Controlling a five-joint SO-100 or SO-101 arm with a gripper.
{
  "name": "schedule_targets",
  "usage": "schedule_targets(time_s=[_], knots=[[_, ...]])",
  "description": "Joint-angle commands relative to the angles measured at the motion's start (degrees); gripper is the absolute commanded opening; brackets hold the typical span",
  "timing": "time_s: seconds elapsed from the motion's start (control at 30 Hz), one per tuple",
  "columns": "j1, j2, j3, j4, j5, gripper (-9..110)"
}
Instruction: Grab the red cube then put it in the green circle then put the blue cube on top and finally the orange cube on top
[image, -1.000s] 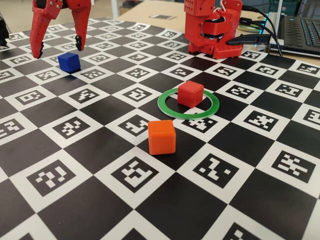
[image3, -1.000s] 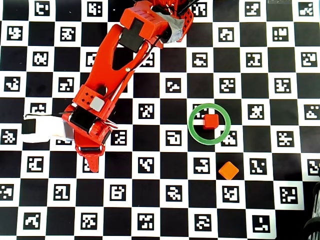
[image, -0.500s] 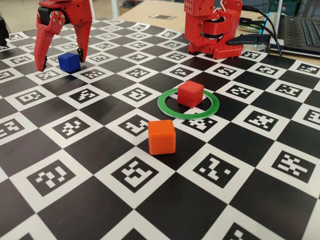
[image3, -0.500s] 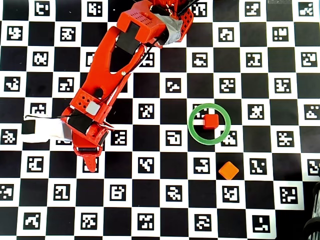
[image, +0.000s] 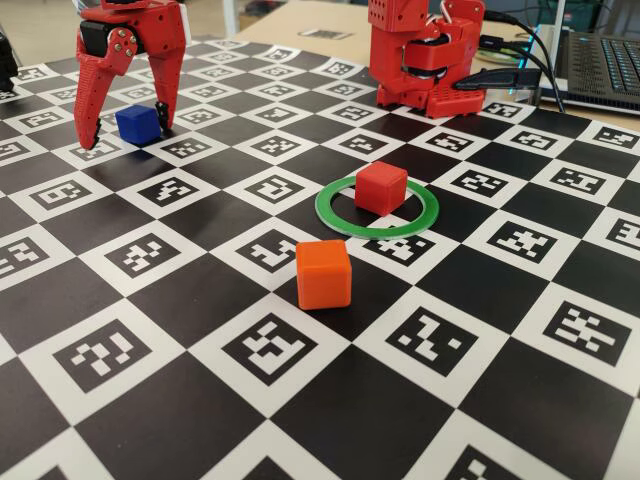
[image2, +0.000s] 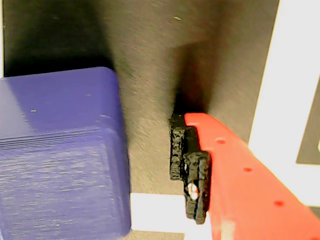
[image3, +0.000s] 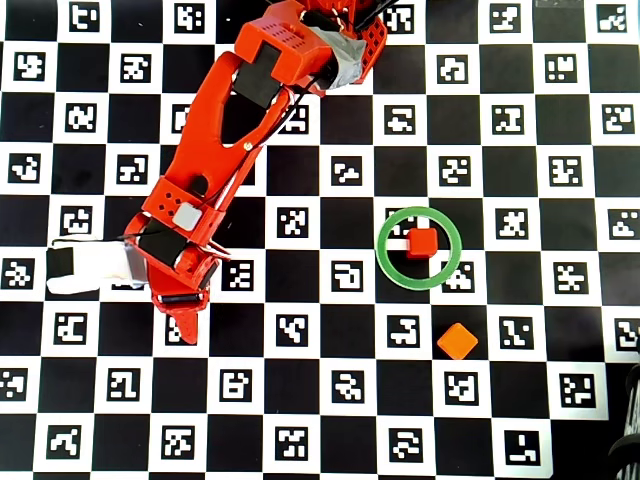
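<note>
Far left in the fixed view, the blue cube (image: 137, 123) sits on the board between the two red fingers of my open gripper (image: 127, 131). The wrist view shows the blue cube (image2: 60, 150) large at the left, with a clear gap between it and the black pad (image2: 190, 175) of one finger; the other finger is out of frame. The red cube (image: 381, 187) rests inside the green circle (image: 335, 222), toward its far side. The orange cube (image: 323, 273) sits just in front of the ring. From overhead, my gripper (image3: 183, 305) hides the blue cube; the red cube (image3: 421, 242), green circle (image3: 380, 250) and orange cube (image3: 457, 341) are visible.
The arm's red base (image: 425, 60) stands at the back of the checkered marker board (image: 300, 400). A laptop (image: 600, 60) and cables lie beyond the board at the back right. A white part (image3: 85, 270) sticks out beside the wrist.
The gripper has come down and shifted slightly right, so its open fingers now straddle the blue cube. The cubes and the ring have not moved.
</note>
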Motion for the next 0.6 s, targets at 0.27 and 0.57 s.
schedule_targets(time_s=[0.27, 0.57], knots=[[-0.7, 5.2, -0.6, -1.0, -1.8, 49], [-1.1, 5.7, -0.5, -1.1, -1.4, 30]])
